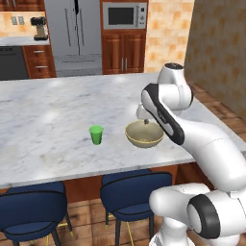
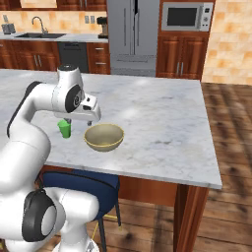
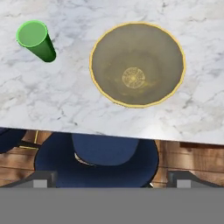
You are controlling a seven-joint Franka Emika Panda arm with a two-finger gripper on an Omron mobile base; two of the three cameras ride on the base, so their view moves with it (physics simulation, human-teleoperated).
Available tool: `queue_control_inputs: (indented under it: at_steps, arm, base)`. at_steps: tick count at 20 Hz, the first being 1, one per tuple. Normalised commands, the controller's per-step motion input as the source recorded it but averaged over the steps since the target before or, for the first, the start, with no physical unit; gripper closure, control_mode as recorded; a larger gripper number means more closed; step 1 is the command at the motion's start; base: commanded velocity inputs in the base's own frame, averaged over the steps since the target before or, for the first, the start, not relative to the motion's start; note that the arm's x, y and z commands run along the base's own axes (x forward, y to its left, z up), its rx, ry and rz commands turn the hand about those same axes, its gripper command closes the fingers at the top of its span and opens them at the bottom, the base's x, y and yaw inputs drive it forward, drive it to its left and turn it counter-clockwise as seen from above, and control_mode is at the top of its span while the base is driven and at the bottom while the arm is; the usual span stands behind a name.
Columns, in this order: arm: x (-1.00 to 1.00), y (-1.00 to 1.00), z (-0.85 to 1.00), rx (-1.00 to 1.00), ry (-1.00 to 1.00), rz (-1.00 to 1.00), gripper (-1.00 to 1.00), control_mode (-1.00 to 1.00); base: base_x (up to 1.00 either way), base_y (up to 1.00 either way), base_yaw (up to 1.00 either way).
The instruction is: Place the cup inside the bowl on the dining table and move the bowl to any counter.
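The small green cup [image 1: 96, 134] [image 2: 64, 129] [image 3: 37, 40] stands upright on the marble dining table [image 1: 48, 105] [image 2: 162, 123] [image 3: 65, 100], near its front edge. To the cup's right, a short gap away, rests the wide tan bowl [image 1: 144, 135] [image 2: 104, 137] [image 3: 137, 63], with nothing in it. My gripper [image 3: 113, 179] hovers above the bowl and the table's near edge, looking straight down. Its fingertips [image 3: 43, 177] stand wide apart, open and holding nothing. In the base views my hand [image 1: 142, 113] [image 2: 86, 114] hangs just above the bowl's rim.
Blue stools [image 1: 134, 190] [image 2: 81, 182] [image 3: 96, 159] stand under the table's front edge. A wall counter [image 1: 19, 41] [image 2: 44, 35] with a coffee machine [image 1: 39, 28] and a sink runs along the back, beside the fridge [image 1: 76, 29].
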Motion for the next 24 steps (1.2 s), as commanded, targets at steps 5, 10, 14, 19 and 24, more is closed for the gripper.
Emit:
queue_control_inputs:
  at_steps: [5, 10, 14, 19, 24]
  arm:
    - [0.3, 0.1, -0.05, 0.0, 0.03, 0.0, -1.0, -1.0]
    - [0.26, 0.21, -0.02, 0.0, 0.0, 0.0, -1.0, -1.0]
    - [0.01, 0.29, -0.14, 0.0, 0.01, 0.0, -1.0, -1.0]
    - [0.16, 0.44, -0.1, 0.0, 0.0, 0.0, -1.0, -1.0]
    - [0.12, 0.37, -0.03, 0.0, 0.0, 0.0, -1.0, -1.0]
  base:
    - [0.0, 0.0, 0.0]
    - [0.0, 0.0, 0.0]
    - [0.0, 0.0, 0.0]
    - [0.0, 0.0, 0.0]
    - [0.0, 0.0, 0.0]
